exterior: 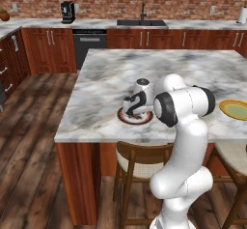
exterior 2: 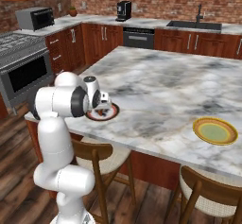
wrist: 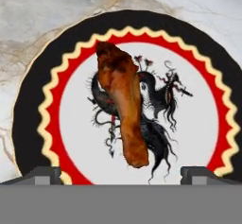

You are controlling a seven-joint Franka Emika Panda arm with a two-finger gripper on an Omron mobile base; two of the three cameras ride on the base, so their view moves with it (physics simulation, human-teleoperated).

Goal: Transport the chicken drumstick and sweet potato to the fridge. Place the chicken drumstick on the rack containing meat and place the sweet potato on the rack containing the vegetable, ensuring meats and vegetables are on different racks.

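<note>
From both base cameras the arm's own wrist blocks part of the patterned plate [exterior: 136, 118], so you can barely make out what's on it. The hand camera sorts that out: the chicken drumstick [wrist: 122, 102] lies right under the gripper [wrist: 121, 173], dead centre between the two finger tips, fat end pointing away and thin bone end nearest. The jaws are spread wide, one tip on each side, not touching the meat. Well off to the gripper's side on the marble island [exterior 2: 160, 88] sits a yellow-green plate [exterior 2: 215, 131].
</note>
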